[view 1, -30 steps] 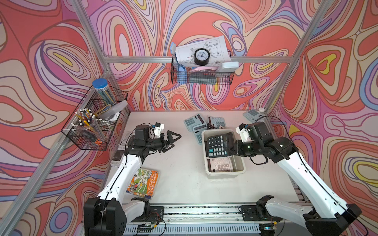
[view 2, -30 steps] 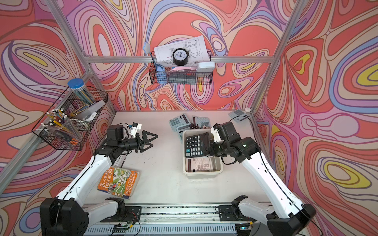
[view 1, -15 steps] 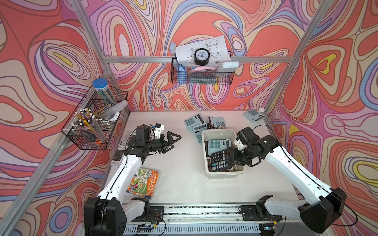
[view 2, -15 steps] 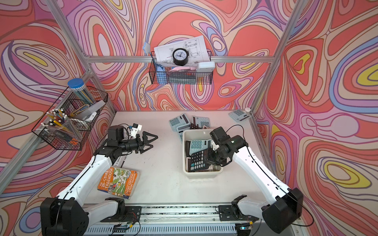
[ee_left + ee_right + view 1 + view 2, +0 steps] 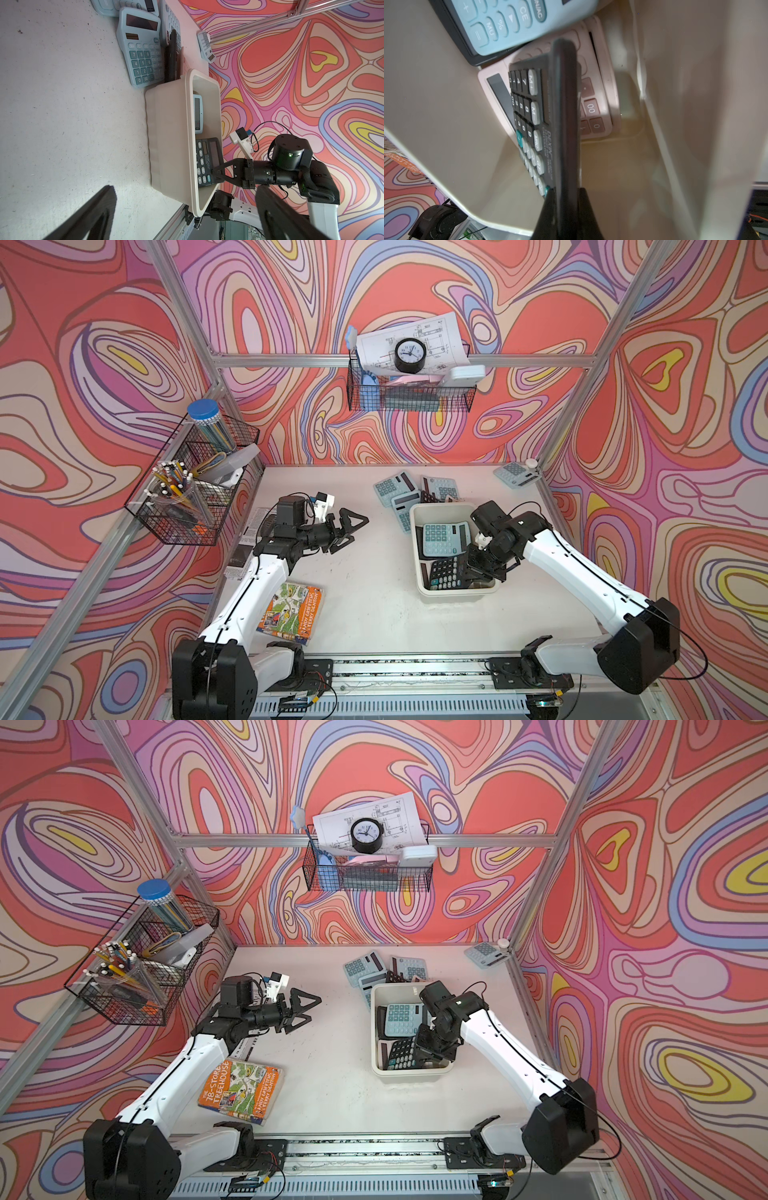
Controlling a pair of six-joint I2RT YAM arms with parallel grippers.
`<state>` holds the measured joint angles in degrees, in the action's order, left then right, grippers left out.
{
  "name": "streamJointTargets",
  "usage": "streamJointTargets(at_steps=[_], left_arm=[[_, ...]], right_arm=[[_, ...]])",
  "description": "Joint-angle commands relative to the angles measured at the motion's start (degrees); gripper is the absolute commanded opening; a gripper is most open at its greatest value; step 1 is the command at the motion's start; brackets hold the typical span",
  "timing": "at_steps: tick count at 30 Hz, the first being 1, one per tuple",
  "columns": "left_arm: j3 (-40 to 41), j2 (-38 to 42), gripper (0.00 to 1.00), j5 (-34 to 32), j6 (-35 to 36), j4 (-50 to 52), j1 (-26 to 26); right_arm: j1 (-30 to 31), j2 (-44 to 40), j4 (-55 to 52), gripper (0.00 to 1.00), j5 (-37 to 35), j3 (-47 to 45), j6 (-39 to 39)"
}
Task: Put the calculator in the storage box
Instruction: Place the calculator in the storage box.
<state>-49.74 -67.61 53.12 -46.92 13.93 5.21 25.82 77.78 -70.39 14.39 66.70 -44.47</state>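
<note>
Lowered since a second ago into storage box [image 5: 453, 596], 6 o'clock end: black calculator [image 5: 446, 572], tilted, clenched in right claw [image 5: 473, 568]. At 9 o'clock over counter [image 5: 374, 605], left claw [image 5: 353, 526] splayed, empty.

On the book [image 5: 241, 1091], "78-STOREY TREEHOUSE", "ANDY GRIFFITHS" and "TERRY DENTON" are printed. Keys marked "M+", "M-", "MRC" and "GT" are seen on the black calculator [image 5: 529, 116]; its brand line is too blurred to be read. "CE", "MU" and "%" are read on the blue calculator [image 5: 500, 22], "00" and "0" on the pink calculator [image 5: 593, 108].
</note>
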Motion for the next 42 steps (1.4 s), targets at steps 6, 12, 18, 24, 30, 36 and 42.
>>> streamJointTargets(at_steps=[6,12,18,24,30,36,42], left_arm=[[-0.03,0.81,0.99,-0.38,1.99,0.83,-0.23],[0.59,0.97,0.98,-0.65,2.18,2.15,-0.20],[0.82,0.92,0.98,-0.82,2.27,2.12,-0.20],[0.44,1.06,0.98,-1.35,3.10,3.50,-0.29],[0.41,1.08,0.98,-2.05,3.16,4.05,-0.23],[2.11,2.24,0.98,-3.38,1.92,3.07,1.14],[2.88,3.25,0.99,-9.56,0.97,2.50,7.45]], right_arm=[[-0.38,4.65,-2.23,0.00,-7.66,-1.27,0.11],[-1.67,3.15,-6.17,0.00,-11.35,0.51,1.25],[-3.10,2.53,-8.17,0.08,-12.66,0.90,3.61],[-3.33,2.38,-10.57,0.26,-16.56,4.58,4.44],[-3.41,2.95,-12.90,0.32,-21.06,10.72,4.94],[-3.42,3.04,-13.13,0.51,-27.61,15.41,5.82],[-4.01,1.63,-4.52,0.76,-27.67,12.60,13.80]])
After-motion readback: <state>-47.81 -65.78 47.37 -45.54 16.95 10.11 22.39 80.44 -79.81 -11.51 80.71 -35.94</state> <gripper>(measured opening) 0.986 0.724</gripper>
